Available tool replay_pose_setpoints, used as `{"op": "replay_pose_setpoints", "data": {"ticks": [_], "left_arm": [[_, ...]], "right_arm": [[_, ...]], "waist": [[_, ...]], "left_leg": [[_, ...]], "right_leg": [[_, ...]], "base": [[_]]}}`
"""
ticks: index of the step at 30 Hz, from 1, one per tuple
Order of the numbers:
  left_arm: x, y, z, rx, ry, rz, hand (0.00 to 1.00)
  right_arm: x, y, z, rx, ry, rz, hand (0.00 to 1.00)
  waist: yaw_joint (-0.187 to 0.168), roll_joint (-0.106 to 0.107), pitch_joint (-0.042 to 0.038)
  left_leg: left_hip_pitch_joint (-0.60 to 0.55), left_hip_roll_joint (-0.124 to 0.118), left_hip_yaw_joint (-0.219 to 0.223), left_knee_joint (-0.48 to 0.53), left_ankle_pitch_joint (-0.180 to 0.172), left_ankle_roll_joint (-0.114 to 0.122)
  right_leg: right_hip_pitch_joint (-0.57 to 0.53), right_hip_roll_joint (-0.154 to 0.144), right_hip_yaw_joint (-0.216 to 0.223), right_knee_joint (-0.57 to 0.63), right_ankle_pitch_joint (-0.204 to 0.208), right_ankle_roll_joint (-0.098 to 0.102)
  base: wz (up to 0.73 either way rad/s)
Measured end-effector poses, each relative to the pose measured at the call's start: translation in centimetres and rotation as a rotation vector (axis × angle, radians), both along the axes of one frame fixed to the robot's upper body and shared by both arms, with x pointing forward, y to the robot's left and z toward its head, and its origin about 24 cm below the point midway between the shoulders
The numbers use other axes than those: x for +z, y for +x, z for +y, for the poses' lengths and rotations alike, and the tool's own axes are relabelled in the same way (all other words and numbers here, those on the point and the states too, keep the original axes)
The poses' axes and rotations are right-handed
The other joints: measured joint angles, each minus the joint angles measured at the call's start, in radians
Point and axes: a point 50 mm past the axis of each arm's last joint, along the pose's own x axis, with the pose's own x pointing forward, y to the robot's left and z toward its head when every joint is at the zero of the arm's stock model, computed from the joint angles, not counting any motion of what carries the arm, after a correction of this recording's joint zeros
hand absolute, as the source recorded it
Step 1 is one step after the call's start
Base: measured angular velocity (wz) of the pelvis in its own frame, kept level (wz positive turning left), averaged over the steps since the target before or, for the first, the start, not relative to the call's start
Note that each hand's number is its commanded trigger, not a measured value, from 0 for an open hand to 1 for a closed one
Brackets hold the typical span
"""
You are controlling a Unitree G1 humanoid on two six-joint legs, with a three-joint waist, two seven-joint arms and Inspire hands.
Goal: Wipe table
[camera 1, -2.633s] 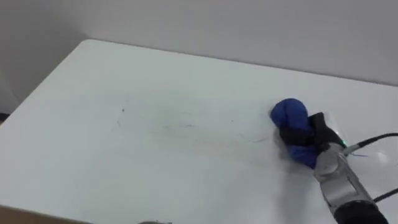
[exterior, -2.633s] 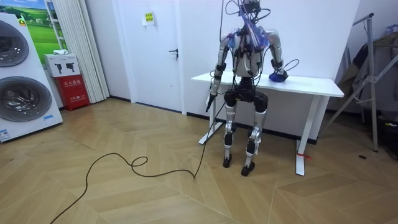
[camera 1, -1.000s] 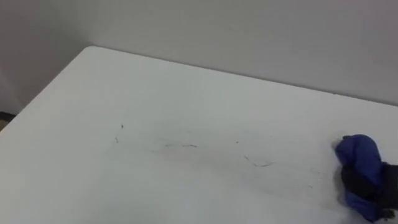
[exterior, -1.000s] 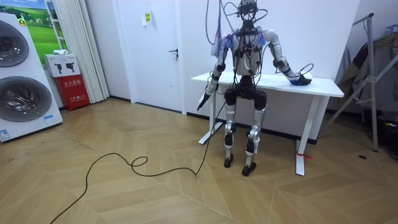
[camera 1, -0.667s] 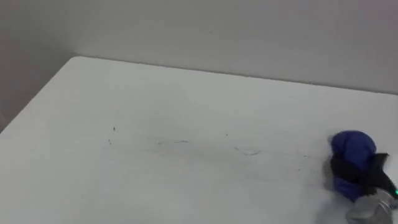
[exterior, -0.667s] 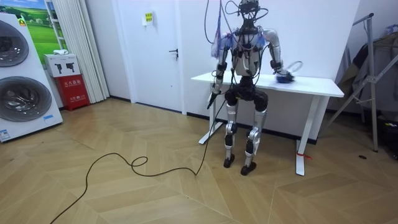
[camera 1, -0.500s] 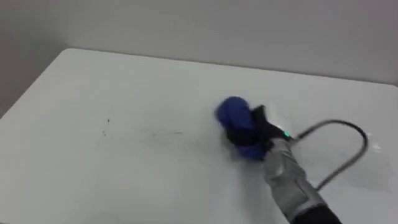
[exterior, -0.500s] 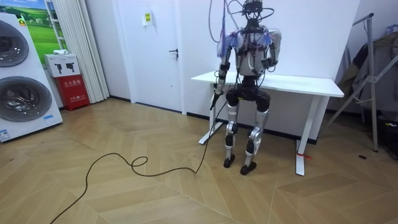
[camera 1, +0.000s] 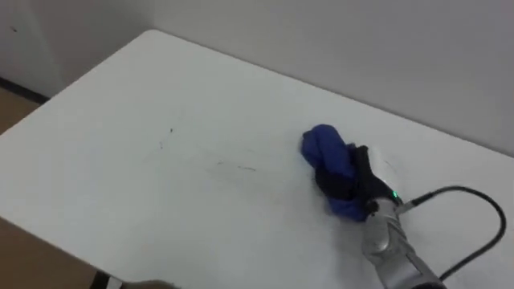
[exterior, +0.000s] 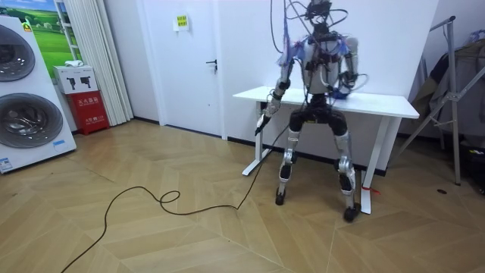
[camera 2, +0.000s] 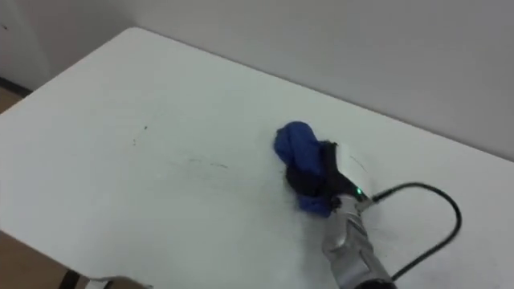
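A bunched blue cloth (camera 1: 325, 152) lies on the white table (camera 1: 144, 201), right of its middle. My right hand (camera 1: 353, 183) comes in from the lower right and is shut on the cloth, dark fingers curled over its near side. Faint thin marks (camera 1: 238, 167) streak the tabletop to the left of the cloth. In the room view I stand at the table (exterior: 386, 104) with legs wide apart. My right hand (exterior: 342, 92) rests on its top there, and my left hand (exterior: 264, 114) hangs by the table's left end.
A grey wall (camera 1: 361, 48) runs close behind the table's far edge. The table's left corner and near edge drop to wooden floor (camera 1: 16, 108). In the room view a washing machine (exterior: 26, 98) and a door (exterior: 193, 61) stand off to the left.
My right hand swept the blue cloth leftward from the table's right side toward the middle. I have stepped to the room view's right into a wide stance, and the eye view shifted.
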Motion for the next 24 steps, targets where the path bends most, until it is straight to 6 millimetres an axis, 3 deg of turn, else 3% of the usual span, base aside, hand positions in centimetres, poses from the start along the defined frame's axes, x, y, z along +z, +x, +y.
{"op": "replay_pose_setpoints", "data": {"ticks": [1,2,3,4,5,6,7,8,9,10,11,12,13,14,15,17,20,24], "left_arm": [[0.0,0.0,0.0,0.016,-0.003,-0.012,0.0],[0.0,0.0,-0.1,0.056,-0.022,-0.038,0.0],[-0.2,0.1,-0.7,0.083,-0.054,-0.063,0.0],[-0.4,0.2,-1.3,0.089,-0.076,-0.075,0.0],[-0.5,0.2,-1.5,0.086,-0.083,-0.078,0.0],[-0.7,0.0,-2.1,0.092,-0.1,-0.081,0.0],[-0.9,0.1,-2.5,0.119,-0.126,-0.096,0.0],[-0.9,0.3,-2.7,0.12,-0.132,-0.1,0.0],[-0.9,0.9,-3.2,0.118,-0.144,-0.114,0.0],[-1.0,1.2,-3.5,0.115,-0.154,-0.12,0.0],[-1.4,1.5,-5.0,0.084,-0.19,-0.114,0.0],[-1.8,1.5,-6.3,0.037,-0.221,-0.093,0.0],[-2.2,1.3,-7.5,0.011,-0.258,-0.075,0.0],[-2.3,1.3,-7.9,0.011,-0.272,-0.071,0.0],[-2.4,1.1,-7.9,0.018,-0.277,-0.065,0.0],[-2.3,0.9,-7.2,0.029,-0.258,-0.049,0.0],[-2.2,0.5,-6.6,0.076,-0.259,-0.049,0.0],[-1.9,0.3,-6.1,0.085,-0.232,-0.081,0.0]], "right_arm": [[0.0,-0.2,-0.6,-0.011,-0.011,0.002,1.0],[0.2,-0.4,-1.5,-0.014,-0.04,0.006,1.0],[0.5,-0.3,-2.4,-0.013,-0.066,0.009,1.0],[0.4,-0.7,-3.1,-0.015,-0.082,0.026,1.0],[0.3,-0.9,-3.3,-0.017,-0.085,0.04,1.0],[0.2,-1.1,-3.4,-0.019,-0.083,0.057,1.0],[0.3,-0.7,-3.1,-0.008,-0.072,0.059,1.0],[0.4,-0.5,-2.9,0.001,-0.062,0.058,1.0],[0.3,-0.5,-2.2,0.004,-0.035,0.06,1.0],[0.2,-0.6,-2.0,-0.002,-0.019,0.063,1.0],[0.1,-0.5,-1.7,-0.012,0.004,0.069,1.0],[0.4,0.2,-1.5,0.0,0.008,0.063,1.0],[1.1,1.2,-1.5,0.018,-0.006,0.049,1.0],[1.5,1.8,-1.4,0.024,-0.016,0.04,1.0],[2.0,2.5,-1.2,0.039,-0.047,0.026,1.0],[2.0,2.5,-0.5,0.057,-0.054,0.018,1.0],[1.9,2.3,-0.2,0.058,-0.034,0.006,1.0],[1.3,0.9,-0.4,0.057,-0.044,-0.011,1.0]], "waist": [[-0.001,0.008,-0.0024],[-0.01,0.03,-0.008],[-0.023,0.052,-0.0072],[-0.04,0.05,-0.0048],[-0.047,0.045,-0.0044],[-0.051,0.041,-0.0026],[-0.053,0.032,0.004],[-0.064,0.029,0.0073],[-0.089,0.011,0.0155],[-0.096,0.0,0.0171],[-0.083,-0.006,0.0167],[-0.063,0.008,0.0162],[-0.027,0.024,0.0192],[-0.014,0.033,0.0192],[0.002,0.058,0.0148],[-0.005,0.049,0.0138],[-0.032,0.043,0.0105],[-0.047,0.04,0.0136]], "left_leg": [[0.007,0.025,0.013,-0.001,0.001,-0.018],[0.018,0.076,0.028,-0.012,0.017,-0.058],[0.037,0.124,0.039,-0.028,0.044,-0.085],[0.047,0.148,0.064,-0.035,0.087,-0.067],[0.049,0.156,0.076,-0.03,0.107,-0.045],[0.046,0.178,0.09,-0.007,0.146,-0.009],[0.032,0.184,0.1,0.032,0.164,0.013],[0.019,0.183,0.101,0.051,0.164,0.013],[0.0,0.163,0.1,0.082,0.159,0.013],[-0.009,0.135,0.095,0.106,0.142,0.016],[-0.01,0.046,0.076,0.118,0.071,0.046],[-0.001,-0.039,0.067,0.101,0.019,0.059],[0.005,-0.122,0.074,0.053,0.001,0.08],[0.004,-0.152,0.072,0.018,0.002,0.086],[0.002,-0.176,0.065,-0.02,0.018,0.14],[0.008,-0.178,0.068,-0.054,0.028,0.139],[0.019,-0.187,0.072,-0.076,0.027,0.142],[0.052,-0.192,0.069,-0.112,0.029,0.144]], "right_leg": [[-0.008,0.022,-0.006,0.013,-0.029,-0.013],[-0.032,0.068,-0.03,0.059,-0.092,-0.03],[-0.054,0.108,-0.037,0.109,-0.139,-0.043],[-0.074,0.126,-0.028,0.149,-0.189,-0.029],[-0.08,0.133,-0.019,0.165,-0.211,-0.02],[-0.084,0.157,-0.005,0.176,-0.239,-0.016],[-0.103,0.19,0.056,0.184,-0.224,0.002],[-0.111,0.215,0.098,0.19,-0.211,-0.003],[-0.117,0.266,0.193,0.204,-0.195,-0.031],[-0.117,0.285,0.245,0.208,-0.183,-0.053],[-0.117,0.296,0.327,0.207,-0.177,-0.07],[-0.119,0.297,0.368,0.188,-0.16,-0.075],[-0.127,0.305,0.415,0.165,-0.134,-0.075],[-0.134,0.311,0.432,0.153,-0.118,-0.076],[-0.151,0.325,0.456,0.133,-0.096,-0.076],[-0.153,0.332,0.438,0.092,-0.067,-0.065],[-0.137,0.319,0.372,0.057,-0.042,-0.078],[-0.107,0.315,0.361,0.035,-0.043,-0.076]], "base": [[-0.63],[-0.51],[-0.36],[-0.13],[-0.2],[-0.41],[-0.31],[0.11],[0.47],[0.47],[0.0],[-0.61],[-0.91],[-1.13],[-0.78],[-0.31],[-0.03],[0.05]]}}
